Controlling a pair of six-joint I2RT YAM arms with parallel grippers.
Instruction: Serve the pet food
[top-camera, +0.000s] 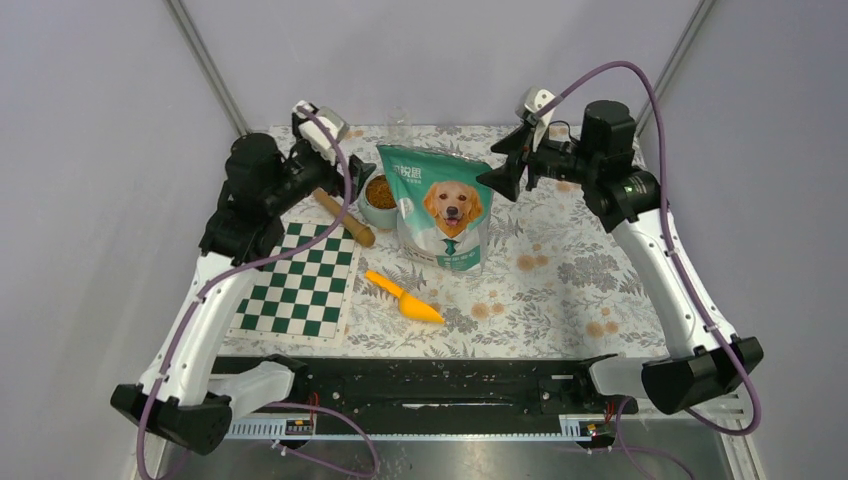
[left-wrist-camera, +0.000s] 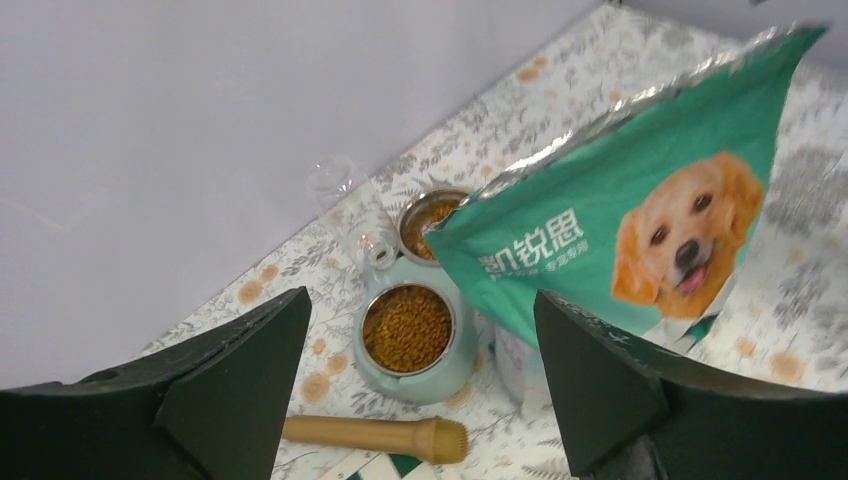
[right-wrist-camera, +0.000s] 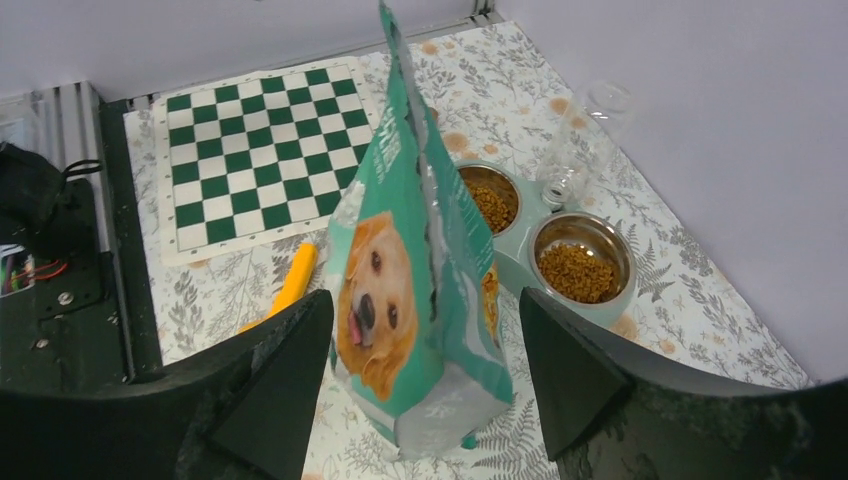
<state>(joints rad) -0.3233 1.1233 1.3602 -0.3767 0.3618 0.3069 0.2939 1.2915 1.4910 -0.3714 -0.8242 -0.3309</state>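
Pet food (left-wrist-camera: 405, 328) serving, apparently at a late stage. Bag (top-camera: 440, 205), teal and silver, stands upright on the floral table (top-camera: 580, 270) and serves as landmark. Chessboard mat (top-camera: 300, 285): left of the bag, toward the arm bases. Left gripper (left-wrist-camera: 420, 300) and right gripper (right-wrist-camera: 425, 300): one on either side of the bag's top, jaws spread, nothing held. Twin-bowl feeder (left-wrist-camera: 450, 375): just beside the bag on its left; both bowls hold the brown kibble. Orange scoop (top-camera: 403, 297): on the table in front of the bag, apart from it. Judged step: the right gripper closing to take the bag and move it aside, since the bowls look filled. To do it well, grip the bag with the right gripper and move it right, and draw only the left arm away from it, avoiding its open rim, so that it neither topples onto the feeder nor spills.
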